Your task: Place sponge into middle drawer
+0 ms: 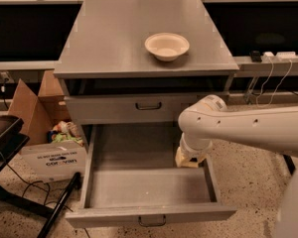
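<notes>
Against the right wall of the open drawer, the sponge is at the gripper; its hold cannot be told.

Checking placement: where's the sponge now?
Camera view: the sponge is low against the right wall of the open middle drawer, at the tool; whether it is held cannot be told.

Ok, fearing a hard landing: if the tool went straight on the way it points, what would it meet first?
The tool, pointing down over the open middle drawer at its right side, has the sponge at its tip, held or not cannot be told; if held, first comes the drawer floor, probably close, though depth is unclear; otherwise it could be the sponge or the floor.
</notes>
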